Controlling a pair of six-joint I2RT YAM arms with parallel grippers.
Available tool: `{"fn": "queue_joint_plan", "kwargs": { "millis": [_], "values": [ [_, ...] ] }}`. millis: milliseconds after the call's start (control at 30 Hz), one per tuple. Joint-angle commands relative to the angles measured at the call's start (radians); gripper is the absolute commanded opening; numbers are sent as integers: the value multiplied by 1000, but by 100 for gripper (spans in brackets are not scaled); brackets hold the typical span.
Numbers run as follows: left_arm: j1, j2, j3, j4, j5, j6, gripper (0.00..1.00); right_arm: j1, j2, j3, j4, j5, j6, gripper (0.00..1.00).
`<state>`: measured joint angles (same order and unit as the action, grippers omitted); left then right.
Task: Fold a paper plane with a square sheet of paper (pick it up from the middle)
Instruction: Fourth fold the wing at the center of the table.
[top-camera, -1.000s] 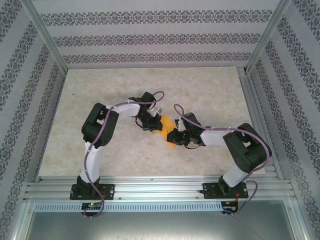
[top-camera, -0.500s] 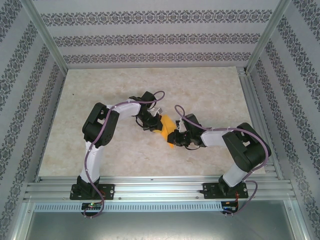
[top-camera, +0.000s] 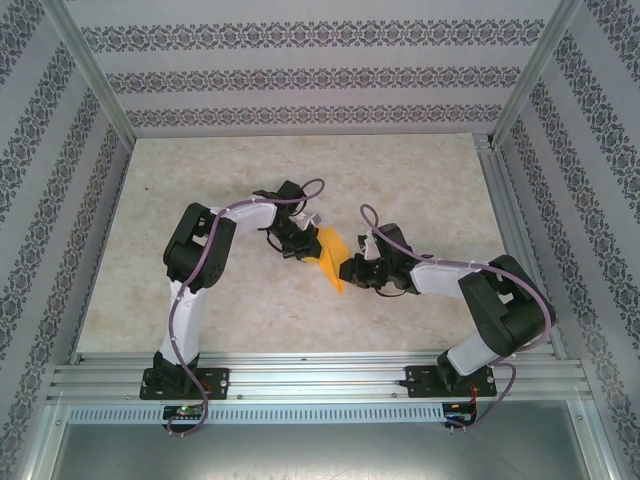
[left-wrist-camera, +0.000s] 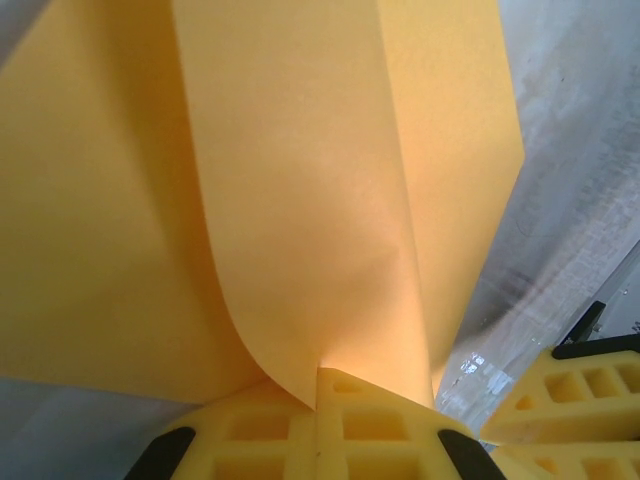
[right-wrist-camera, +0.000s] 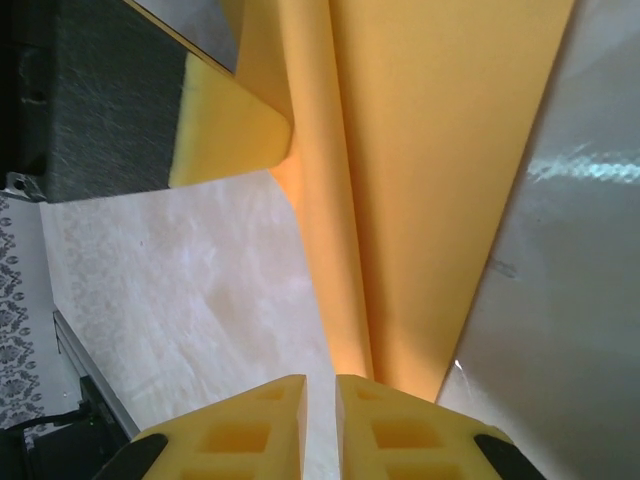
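Creased orange-yellow paper (right-wrist-camera: 430, 150) seen above the right gripper (right-wrist-camera: 320, 388).
The paper is seen as a long folded strip running down to the gripper's right-hand finger. The two yellow fingers are set almost together, with a thin slit between them, and whether the paper is pinched cannot be told. At upper left the paper is touched by the left gripper (right-wrist-camera: 278, 135). The pale marbled bench (right-wrist-camera: 190, 290) lies behind.
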<state>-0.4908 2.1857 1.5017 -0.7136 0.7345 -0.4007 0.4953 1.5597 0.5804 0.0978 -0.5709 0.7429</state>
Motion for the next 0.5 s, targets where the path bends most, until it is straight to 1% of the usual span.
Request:
{"fn": "queue_joint_plan", "kwargs": {
  "millis": [0,233,467],
  "values": [
    [16,37,33,-53,2,55,0,6,23,-10,52,-39,30,15],
    [27,51,44,-71,9,77,0,15,52,4,60,-37,32,12],
    [40,51,44,-87,12,98,0,20,120,17,121,-81,53,11]
  ]
}}
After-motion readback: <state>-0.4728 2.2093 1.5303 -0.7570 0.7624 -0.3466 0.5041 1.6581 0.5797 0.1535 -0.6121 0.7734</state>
